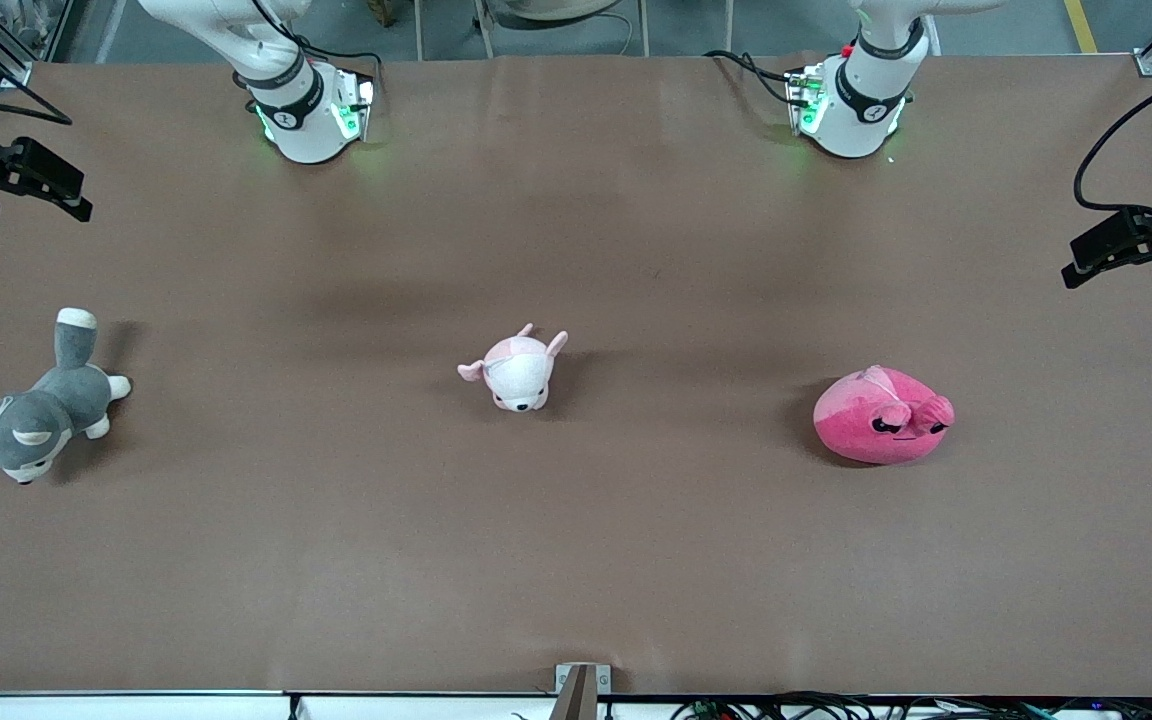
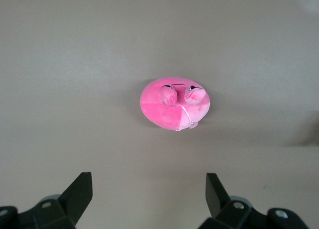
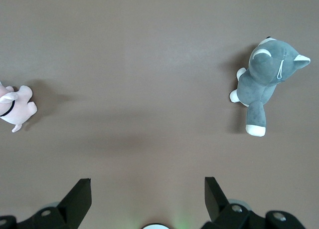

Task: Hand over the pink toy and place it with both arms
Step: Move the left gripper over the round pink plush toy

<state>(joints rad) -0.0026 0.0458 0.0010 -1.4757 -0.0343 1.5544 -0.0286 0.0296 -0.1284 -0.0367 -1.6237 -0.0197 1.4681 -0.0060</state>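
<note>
pink toy (image 1: pixel 882 418) lies on the table (image 1: pixel 576 560), both hands spread.

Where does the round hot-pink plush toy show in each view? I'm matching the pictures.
Front view: round hot-pink plush toy lies on the brown table, toward the left arm's end.
Left wrist view: mid-picture, past the open left gripper.
Right wrist view: not in it.
Shared landmark: the brown table.
</note>
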